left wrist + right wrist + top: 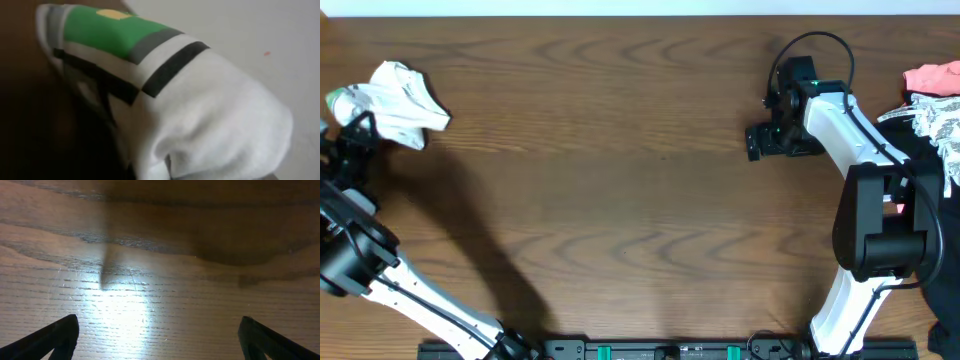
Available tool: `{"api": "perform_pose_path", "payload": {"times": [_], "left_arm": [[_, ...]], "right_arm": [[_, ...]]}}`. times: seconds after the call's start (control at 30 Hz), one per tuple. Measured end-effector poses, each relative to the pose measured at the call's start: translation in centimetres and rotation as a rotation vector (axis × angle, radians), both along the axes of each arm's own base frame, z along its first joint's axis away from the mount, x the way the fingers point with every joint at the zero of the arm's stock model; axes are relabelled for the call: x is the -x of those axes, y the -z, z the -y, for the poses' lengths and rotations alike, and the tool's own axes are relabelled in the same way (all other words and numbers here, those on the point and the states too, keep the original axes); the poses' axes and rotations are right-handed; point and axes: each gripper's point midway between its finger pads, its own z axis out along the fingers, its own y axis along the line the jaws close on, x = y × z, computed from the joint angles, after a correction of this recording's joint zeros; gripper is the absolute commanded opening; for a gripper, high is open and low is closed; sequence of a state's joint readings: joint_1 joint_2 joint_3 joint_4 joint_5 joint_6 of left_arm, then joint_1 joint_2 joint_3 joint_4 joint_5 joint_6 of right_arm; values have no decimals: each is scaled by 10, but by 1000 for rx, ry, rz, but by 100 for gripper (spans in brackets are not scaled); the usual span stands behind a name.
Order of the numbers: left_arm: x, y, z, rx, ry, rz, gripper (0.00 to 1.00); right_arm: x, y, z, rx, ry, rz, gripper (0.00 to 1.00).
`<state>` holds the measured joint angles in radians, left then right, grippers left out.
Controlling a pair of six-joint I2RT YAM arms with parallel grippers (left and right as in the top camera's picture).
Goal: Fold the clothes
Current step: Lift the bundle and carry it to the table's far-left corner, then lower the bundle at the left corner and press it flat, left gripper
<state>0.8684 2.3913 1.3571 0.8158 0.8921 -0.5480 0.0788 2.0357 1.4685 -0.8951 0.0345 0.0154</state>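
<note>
- Your left gripper (358, 128) is clenched on the T-shirt (398, 100), which sits bunched at the far-left edge of the table (620, 160), toward the back.
- From overhead, the T-shirt is a crumpled white wad with a hint of green at its left end.
- Your left wrist view is filled by the cloth, soft, white and in rounded folds. It carries a print (107, 30) — a green block with a small yellow spot, edged by grey and black bars. The fingers themselves are hidden there.
- Your right gripper (756, 142) is released, jaws spread wide over the right half of the table. Its dark fingertips (60, 335) stand well apart, with only lit wood grain between them.
- A pile of other garments (932, 100) — pink and white — lies at the right edge, well apart from the T-shirt.
</note>
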Motion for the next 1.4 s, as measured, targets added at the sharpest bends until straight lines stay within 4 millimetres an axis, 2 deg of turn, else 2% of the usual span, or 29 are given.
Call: {"api": "perform_pose_path", "payload": {"times": [0.27, 0.37, 0.57, 0.73, 0.83, 0.93, 1.0, 1.1, 1.3, 1.4], "left_arm": [[42, 20, -33, 86, -62, -64, 6], [59, 37, -37, 152, -79, -125, 6], [71, 41, -39, 171, -77, -155, 7], [74, 38, -40, 164, -67, -150, 59], [76, 25, -45, 139, -88, -151, 79], [81, 19, -50, 123, -120, -182, 87], [86, 12, -51, 108, -143, -216, 88], [92, -12, -54, 49, -176, -252, 88], [103, -91, -58, -115, -262, -265, 88], [101, -121, -49, -169, -290, -272, 86]], "right_arm": [[0, 0, 0, 0, 0, 0, 99], [0, 0, 0, 0, 0, 0, 99], [0, 0, 0, 0, 0, 0, 99], [0, 0, 0, 0, 0, 0, 99], [0, 0, 0, 0, 0, 0, 99], [0, 0, 0, 0, 0, 0, 99], [0, 0, 0, 0, 0, 0, 99], [0, 0, 0, 0, 0, 0, 99], [0, 0, 0, 0, 0, 0, 99], [0, 0, 0, 0, 0, 0, 99]]}}
